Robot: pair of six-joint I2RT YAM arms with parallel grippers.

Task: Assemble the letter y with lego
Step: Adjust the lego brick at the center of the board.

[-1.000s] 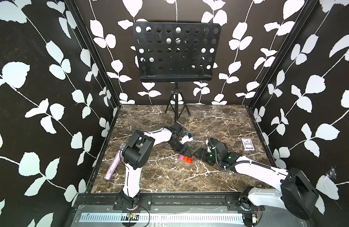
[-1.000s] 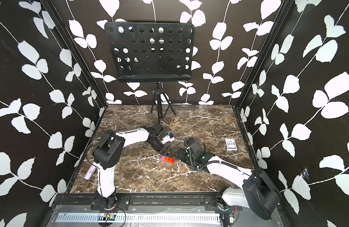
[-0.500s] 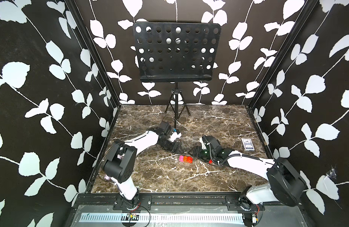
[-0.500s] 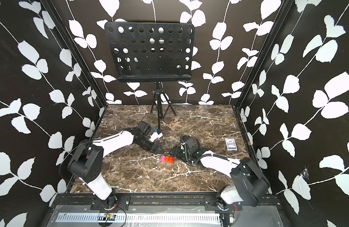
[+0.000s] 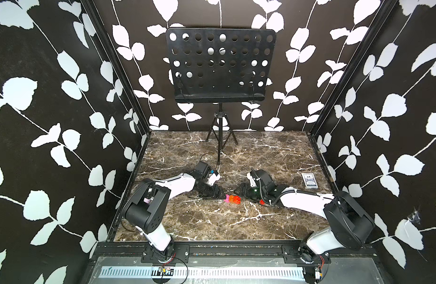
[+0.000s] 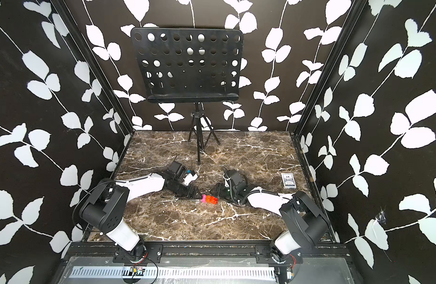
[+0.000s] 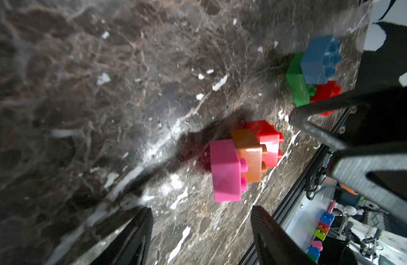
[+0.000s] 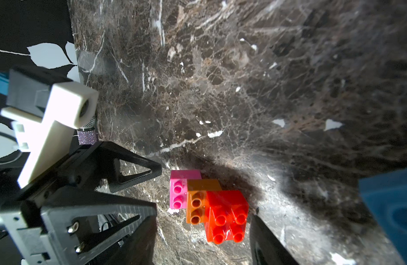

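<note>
Flanking lego stack [image 7: 241, 158]; L fingers [image 7: 133, 238], R fingers [image 8: 264, 243] spread.

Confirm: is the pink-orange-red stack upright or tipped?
Upright: the stack sits upright, studs on the red brick point up, not along the marble table.

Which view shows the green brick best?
Left wrist view: the green brick lies unobstructed, joined to a blue brick and a red brick. The right wrist view misses it; in both top views the right arm hides most of it.
</note>
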